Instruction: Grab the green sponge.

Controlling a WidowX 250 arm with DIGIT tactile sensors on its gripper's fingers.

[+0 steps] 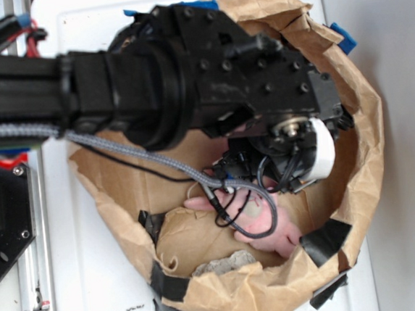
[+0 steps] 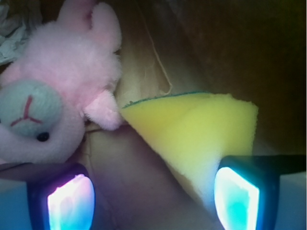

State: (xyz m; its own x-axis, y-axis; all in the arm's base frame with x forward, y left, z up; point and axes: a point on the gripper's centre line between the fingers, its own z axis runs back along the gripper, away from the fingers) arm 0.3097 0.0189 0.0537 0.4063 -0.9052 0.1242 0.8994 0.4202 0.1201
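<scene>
In the wrist view the green sponge (image 2: 196, 127), a yellow foam wedge with a thin green line along its top edge, lies on the brown paper. My gripper (image 2: 153, 199) is open, its two glowing pads wide apart. The right pad (image 2: 236, 199) sits at the sponge's lower right corner; the left pad (image 2: 69, 203) is just below the pink bunny (image 2: 57, 96). Only bare paper and the sponge's lower tip lie between the pads. In the exterior view the black arm (image 1: 208, 75) reaches down into the paper bag and hides the sponge.
A crumpled brown paper bag (image 1: 355, 186) with black tape patches rings the spot. The pink bunny (image 1: 268, 230) lies inside, under the arm. A grey-brown rough lump (image 1: 220, 263) rests at the bag's near wall. White table surface (image 1: 102, 281) surrounds the bag.
</scene>
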